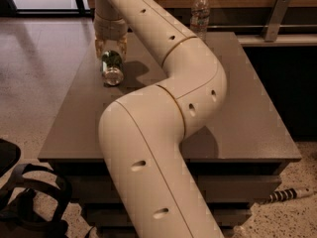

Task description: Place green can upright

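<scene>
The green can [112,67] lies on its side near the far left corner of the grey table [237,128], its silver end facing me. My gripper [111,49] comes straight down over the can's far half, with a pale finger [99,48] on each side of it. The jaws are still closing on the can's body. The can's far end shows between the fingers.
A clear plastic water bottle [200,14] stands at the table's back edge, right of the arm. My large white arm [163,133] crosses the middle of the table. A metal bracket [275,15] rises behind the table; a black chair base [29,202] sits lower left.
</scene>
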Controlling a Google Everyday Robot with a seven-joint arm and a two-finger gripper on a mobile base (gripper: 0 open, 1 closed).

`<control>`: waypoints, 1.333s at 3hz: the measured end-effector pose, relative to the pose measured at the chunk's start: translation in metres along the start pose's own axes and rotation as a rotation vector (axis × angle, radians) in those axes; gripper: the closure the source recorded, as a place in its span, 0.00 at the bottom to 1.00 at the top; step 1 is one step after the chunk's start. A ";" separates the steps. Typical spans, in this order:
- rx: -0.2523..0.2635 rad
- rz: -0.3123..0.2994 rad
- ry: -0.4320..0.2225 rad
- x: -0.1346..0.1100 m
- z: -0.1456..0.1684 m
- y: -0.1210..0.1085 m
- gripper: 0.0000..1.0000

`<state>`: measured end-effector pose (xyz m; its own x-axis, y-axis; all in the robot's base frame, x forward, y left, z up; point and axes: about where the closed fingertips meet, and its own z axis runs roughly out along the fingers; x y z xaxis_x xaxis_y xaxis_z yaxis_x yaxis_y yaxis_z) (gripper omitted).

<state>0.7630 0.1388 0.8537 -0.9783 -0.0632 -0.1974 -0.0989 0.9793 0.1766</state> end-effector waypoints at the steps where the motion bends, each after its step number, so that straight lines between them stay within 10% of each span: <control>1: -0.008 -0.001 -0.012 -0.004 0.005 0.003 0.85; 2: -0.014 -0.001 -0.020 -0.007 0.010 0.005 0.97; 4: -0.017 -0.002 -0.023 -0.009 0.012 0.006 0.44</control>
<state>0.7733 0.1479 0.8449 -0.9736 -0.0600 -0.2202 -0.1037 0.9758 0.1924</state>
